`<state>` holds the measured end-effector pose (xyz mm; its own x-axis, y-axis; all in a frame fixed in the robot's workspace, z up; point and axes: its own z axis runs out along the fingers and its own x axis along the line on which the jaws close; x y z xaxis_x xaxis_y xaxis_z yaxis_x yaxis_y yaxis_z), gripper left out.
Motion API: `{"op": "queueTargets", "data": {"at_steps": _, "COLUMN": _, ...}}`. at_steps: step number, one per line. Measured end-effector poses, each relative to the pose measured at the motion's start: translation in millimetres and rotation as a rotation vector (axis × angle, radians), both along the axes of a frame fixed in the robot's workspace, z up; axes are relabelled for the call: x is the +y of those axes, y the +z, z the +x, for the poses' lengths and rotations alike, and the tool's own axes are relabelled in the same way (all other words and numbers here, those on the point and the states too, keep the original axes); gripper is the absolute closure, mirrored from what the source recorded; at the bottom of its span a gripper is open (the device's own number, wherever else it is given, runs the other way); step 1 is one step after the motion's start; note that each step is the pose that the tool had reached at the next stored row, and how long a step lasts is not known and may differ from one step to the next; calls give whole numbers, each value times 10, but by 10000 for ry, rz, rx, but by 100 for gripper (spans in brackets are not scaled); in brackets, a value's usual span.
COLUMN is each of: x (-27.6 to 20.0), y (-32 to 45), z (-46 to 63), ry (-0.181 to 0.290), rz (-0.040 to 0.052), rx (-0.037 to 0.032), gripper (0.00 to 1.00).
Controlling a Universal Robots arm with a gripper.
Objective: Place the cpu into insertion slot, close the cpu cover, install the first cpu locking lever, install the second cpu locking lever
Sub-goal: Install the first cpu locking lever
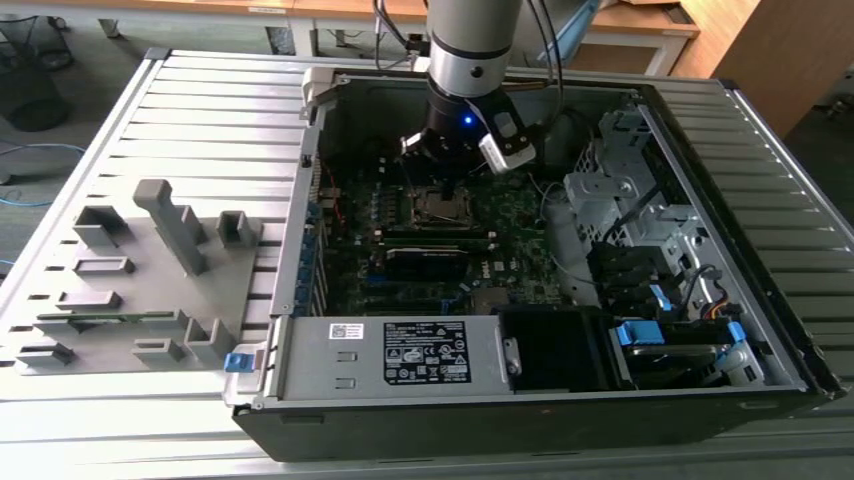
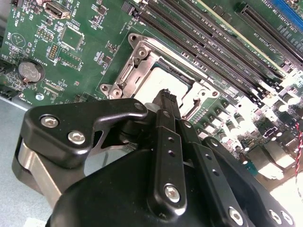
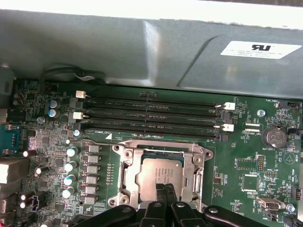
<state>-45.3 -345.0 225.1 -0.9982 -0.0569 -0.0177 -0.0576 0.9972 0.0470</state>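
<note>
**FIRST ONLOOKER:** Open case (image 1: 534, 425) on the bench, arm reaching in. Where is the cpu (image 3: 160, 172)?

**SECOND ONLOOKER:** Seated in the slot (image 3: 156, 152), grey top up and square to the rim. The cover (image 3: 127, 163) appears to lie down around it, framing the chip through its opening (whether it is latched I cannot say).

**FIRST:** And the gripper (image 3: 165, 189)?

**SECOND:** Straight over the socket. Jaws are drawn narrow, the two fingers (image 2: 163, 142) side by side with hardly a gap and nothing between them.

**FIRST:** Which way does the chip lie from the tips?

**SECOND:** Directly beyond them, along the line the fingers point. The tips sit over the chip's edge on the side away from the memory slots (image 3: 151, 116). The rest of the chip lies farther on, then those long black slots. A square has no long axis to speak of, but its sides run parallel to the memory slots, and the fingers cross that line at roughly a right angle.

**FIRST:** Touching?

**SECOND:** Close above, by my judgement. I cannot make out contact.

**FIRST:** One arm only?

**SECOND:** One, so it is nearest by default. In the exterior view it stands over the board (image 1: 501, 215), with the drive bays (image 1: 607, 190) toward that view's right.
</note>
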Motion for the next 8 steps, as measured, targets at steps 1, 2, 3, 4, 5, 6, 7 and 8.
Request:
{"op": "queueTargets", "data": {"at_steps": 1, "x": 0, "y": 0, "z": 0, "ry": 0, "rz": 0, "rx": 0, "gripper": 89}}
{"op": "queueTargets", "data": {"at_steps": 2, "x": 0, "y": 2, "z": 0, "ry": 0, "rz": 2, "rx": -1, "gripper": 89}}
{"op": "queueTargets", "data": {"at_steps": 3, "x": 0, "y": 6, "z": 0, "ry": 0, "rz": 1, "rx": -1, "gripper": 89}}
{"op": "queueTargets", "data": {"at_steps": 4, "x": 0, "y": 12, "z": 0, "ry": 0, "rz": 0, "rx": 0, "gripper": 89}}
{"op": "queueTargets", "data": {"at_steps": 5, "x": 0, "y": 18, "z": 0, "ry": 0, "rz": -1, "rx": 0, "gripper": 89}}
{"op": "queueTargets", "data": {"at_steps": 6, "x": 0, "y": 24, "z": 0, "ry": 0, "rz": 0, "rx": 0, "gripper": 89}}
{"op": "queueTargets", "data": {"at_steps": 7, "x": 0, "y": 31, "z": 0, "ry": 0, "rz": 0, "rx": 0, "gripper": 89}}
{"op": "queueTargets", "data": {"at_steps": 8, "x": 0, "y": 41, "z": 0, "ry": 0, "rz": 0, "rx": 0, "gripper": 89}}
